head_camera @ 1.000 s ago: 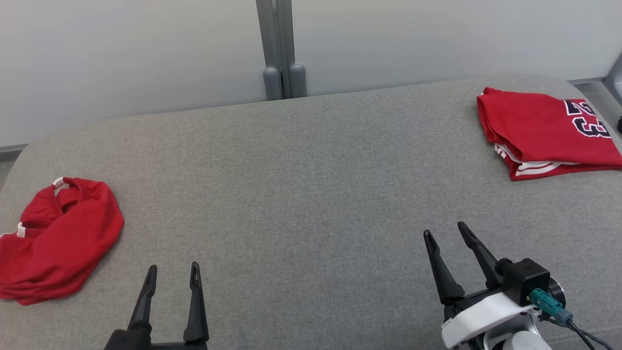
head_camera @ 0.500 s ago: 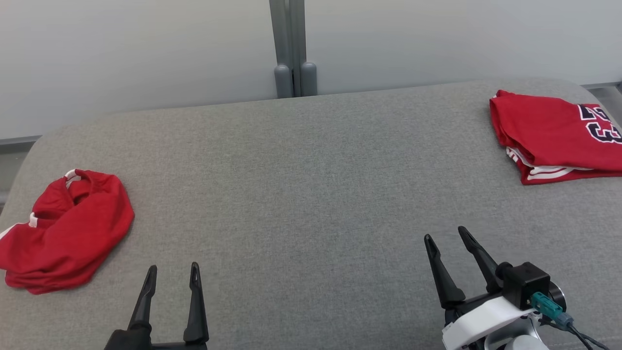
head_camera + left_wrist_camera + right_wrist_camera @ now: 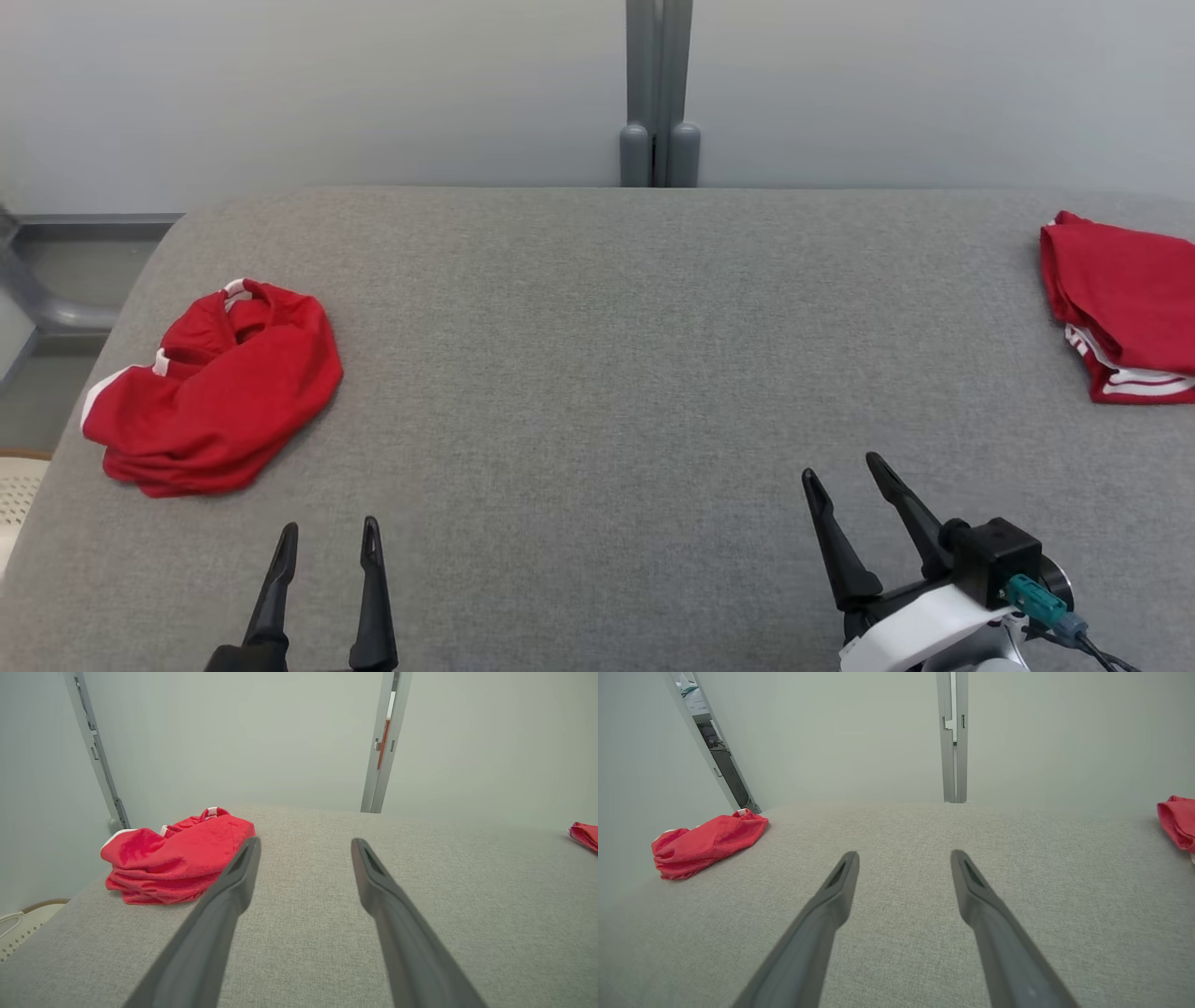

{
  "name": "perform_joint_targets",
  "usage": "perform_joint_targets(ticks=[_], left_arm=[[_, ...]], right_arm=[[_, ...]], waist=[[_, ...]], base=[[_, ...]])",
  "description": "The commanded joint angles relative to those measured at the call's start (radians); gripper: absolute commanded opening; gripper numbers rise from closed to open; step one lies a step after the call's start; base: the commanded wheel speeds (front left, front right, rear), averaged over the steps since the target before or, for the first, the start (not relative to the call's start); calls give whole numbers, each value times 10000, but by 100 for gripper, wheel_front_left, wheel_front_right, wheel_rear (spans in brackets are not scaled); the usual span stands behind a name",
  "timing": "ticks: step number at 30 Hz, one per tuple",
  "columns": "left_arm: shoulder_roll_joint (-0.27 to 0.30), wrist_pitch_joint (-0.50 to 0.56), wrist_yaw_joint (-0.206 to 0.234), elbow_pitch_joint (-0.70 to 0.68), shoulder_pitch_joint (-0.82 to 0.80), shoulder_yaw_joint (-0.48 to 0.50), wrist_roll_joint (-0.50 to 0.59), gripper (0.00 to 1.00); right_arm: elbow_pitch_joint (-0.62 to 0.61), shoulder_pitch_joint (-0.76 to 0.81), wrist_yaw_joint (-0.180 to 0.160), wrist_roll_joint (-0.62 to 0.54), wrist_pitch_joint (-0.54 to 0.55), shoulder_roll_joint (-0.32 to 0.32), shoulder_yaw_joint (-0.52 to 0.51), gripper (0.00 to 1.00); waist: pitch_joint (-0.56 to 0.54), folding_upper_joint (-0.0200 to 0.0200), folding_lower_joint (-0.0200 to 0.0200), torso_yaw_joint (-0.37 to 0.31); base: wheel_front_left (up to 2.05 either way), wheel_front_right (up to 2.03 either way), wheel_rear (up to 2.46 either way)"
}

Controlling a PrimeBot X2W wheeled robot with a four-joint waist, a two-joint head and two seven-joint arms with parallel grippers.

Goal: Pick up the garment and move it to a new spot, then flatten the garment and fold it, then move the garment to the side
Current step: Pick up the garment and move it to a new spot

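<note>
Crumpled red garment (image 3: 217,392) lies bunched at the left end of the grey padded surface (image 3: 597,373), near its edge. Left gripper (image 3: 330,525) nearby, fingers spread, holding nothing. Right gripper (image 3: 840,466) likewise spread and empty, well apart from a folded red garment (image 3: 1125,308) at far right.

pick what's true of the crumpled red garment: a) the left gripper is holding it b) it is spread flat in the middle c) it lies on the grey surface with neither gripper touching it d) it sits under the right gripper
C: the crumpled red garment lies bunched on the grey surface at the robot's left, while the left gripper and right gripper are open, apart from it.
</note>
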Motion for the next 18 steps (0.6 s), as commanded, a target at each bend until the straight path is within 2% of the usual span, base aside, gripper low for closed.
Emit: perform_joint_targets(ticks=[1,18], left_arm=[[12,3,1,2,175,57,140,100],[12,3,-121,-14,431,203,226,100]], right_arm=[[19,120,-13,76,-28,22,29,100],[122,381,-13,110,-27,150,140,100]], waist=[[-117,0,0,439],[-350,0,0,1927]], base=[[0,0,0],[0,0,0]])
